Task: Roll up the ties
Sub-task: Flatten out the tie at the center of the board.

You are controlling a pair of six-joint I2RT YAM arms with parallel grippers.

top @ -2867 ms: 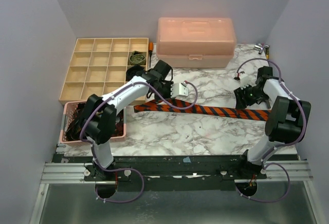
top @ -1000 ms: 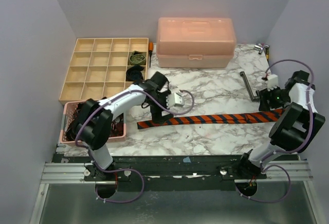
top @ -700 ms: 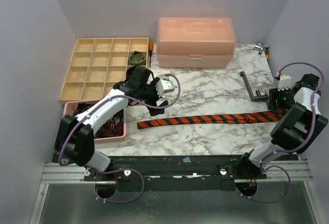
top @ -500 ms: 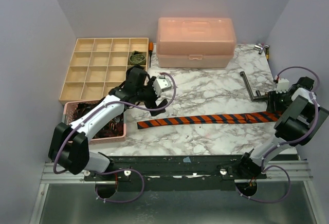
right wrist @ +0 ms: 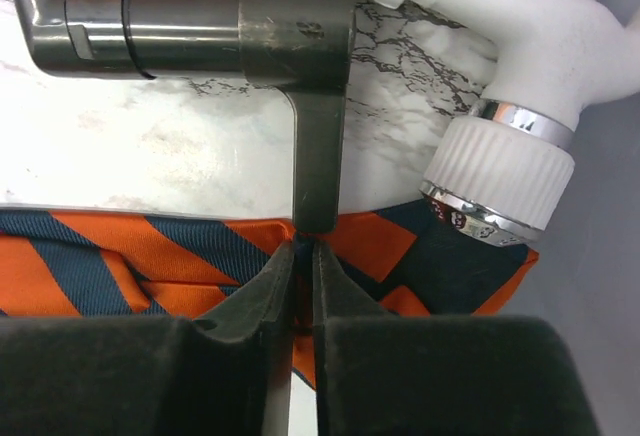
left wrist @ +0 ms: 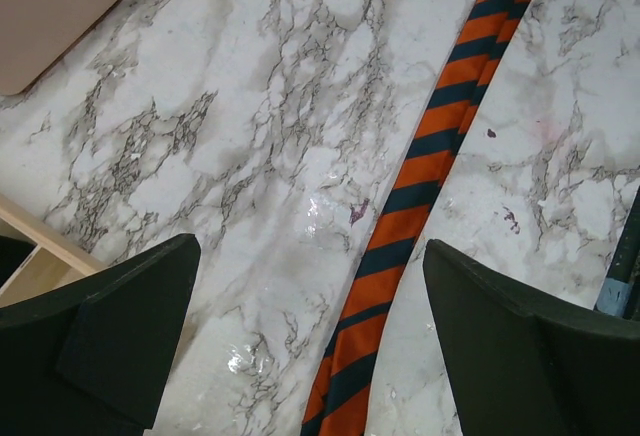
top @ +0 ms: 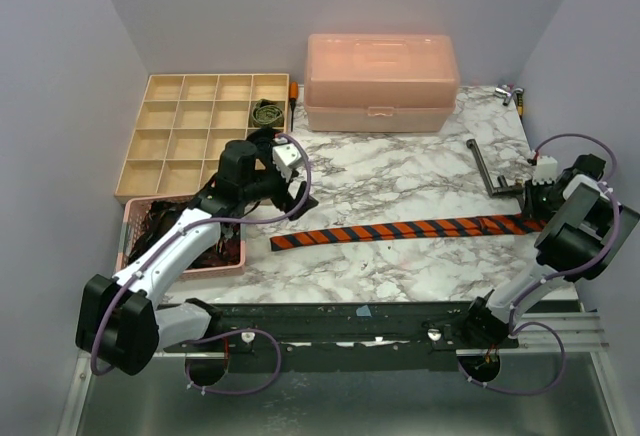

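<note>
An orange-and-navy striped tie (top: 400, 230) lies flat across the marble table, narrow end at the left. My left gripper (top: 283, 194) hangs open above the table behind that narrow end. In the left wrist view the tie (left wrist: 420, 176) runs between its wide-apart fingers (left wrist: 120, 326), which touch nothing. My right gripper (top: 530, 199) is at the tie's wide end by the table's right edge. In the right wrist view it (right wrist: 304, 248) is shut, pinching a fold of the tie (right wrist: 150, 246). Rolled olive (top: 266, 113) and dark (top: 262, 141) ties sit in tray compartments.
A wooden compartment tray (top: 190, 131) stands back left and a pink lidded box (top: 380, 81) at the back. A pink basket (top: 135, 256) holds more dark ties. A grey L-shaped metal rod (top: 487, 168) lies just beyond the right gripper, with a white chrome-ringed fitting (right wrist: 510, 156) beside it.
My left arm has drawn back from the tie's narrow end, up and to the left, its gripper opening. My right gripper has closed on the wide end. The tie shifted slightly.
</note>
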